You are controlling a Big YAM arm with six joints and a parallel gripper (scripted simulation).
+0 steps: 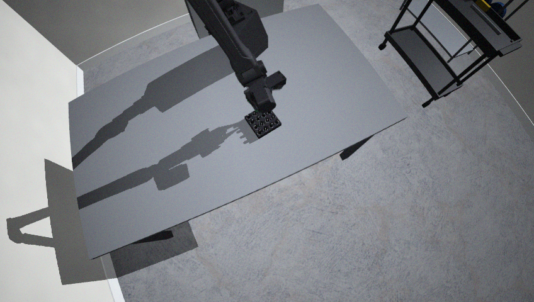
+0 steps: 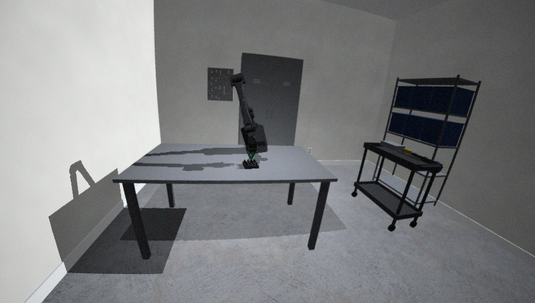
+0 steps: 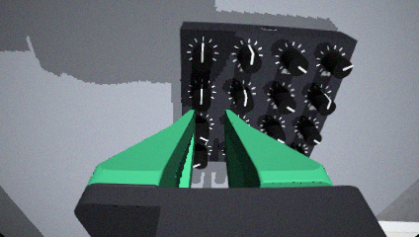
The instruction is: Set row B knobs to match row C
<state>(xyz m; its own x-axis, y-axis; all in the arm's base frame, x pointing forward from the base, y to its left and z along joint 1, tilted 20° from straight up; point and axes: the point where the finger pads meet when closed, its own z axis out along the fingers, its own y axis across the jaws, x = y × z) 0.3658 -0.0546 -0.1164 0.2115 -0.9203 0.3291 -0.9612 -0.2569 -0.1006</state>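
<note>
The black knob box stands on the table, socket edge at the top of the wrist view. Knob B1 has its line toward the rear; B2 points rearward, slightly left; B3 lower right; B4 rear-right. C1 points lower right, as do C3 and C4. C2 is hidden by a finger. A1 points rearward. My green-fingered gripper is narrowly open and empty, its tips either side of column 1, between B1 and C1 in the view; their height is unclear.
The other row A knobs, A2, A3 and A4, stand at the rear. D1 shows between the fingers; the rest of row D is mostly hidden. The table carries arm shadows. A cart stands off to the right.
</note>
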